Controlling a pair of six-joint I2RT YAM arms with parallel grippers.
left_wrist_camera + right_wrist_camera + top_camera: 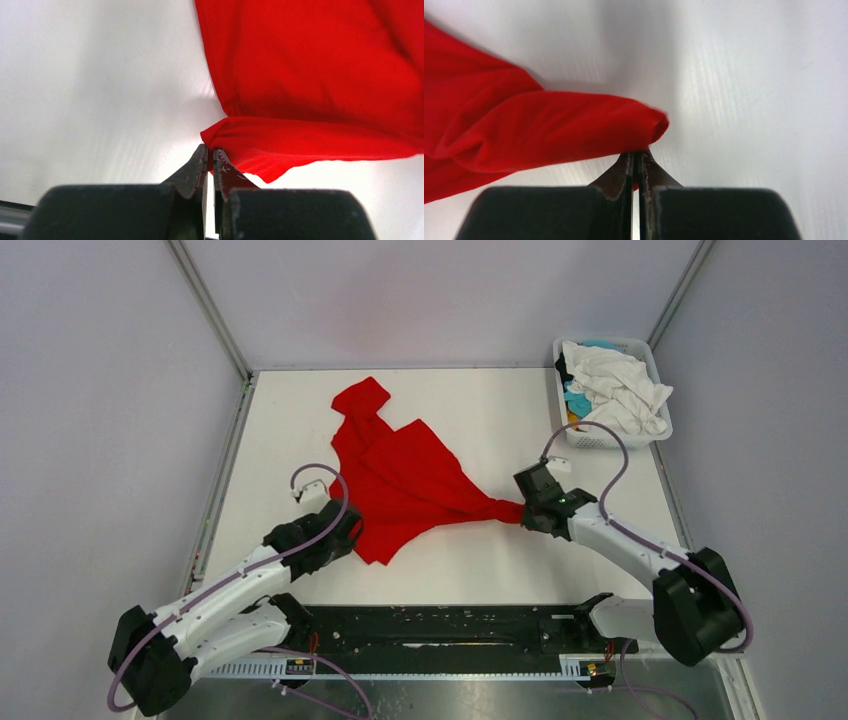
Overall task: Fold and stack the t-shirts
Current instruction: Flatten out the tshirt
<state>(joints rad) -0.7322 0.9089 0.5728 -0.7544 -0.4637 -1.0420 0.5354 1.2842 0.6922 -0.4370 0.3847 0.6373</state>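
A bright red t-shirt (405, 480) lies crumpled in the middle of the white table, one sleeve toward the back. My left gripper (345, 530) is shut on the shirt's near-left edge; the left wrist view shows the red cloth (310, 90) pinched between the closed jaws (210, 152). My right gripper (525, 510) is shut on the shirt's right corner, which is drawn into a taut point; the right wrist view shows a fold of red cloth (549, 130) gripped at the jaw tips (636, 156). White, turquoise and black shirts (620, 385) are heaped in the basket.
A white lattice-sided basket (612, 440) stands at the back right corner of the table. Grey walls and metal frame posts enclose the table on three sides. A black rail (450, 625) runs between the arm bases at the near edge.
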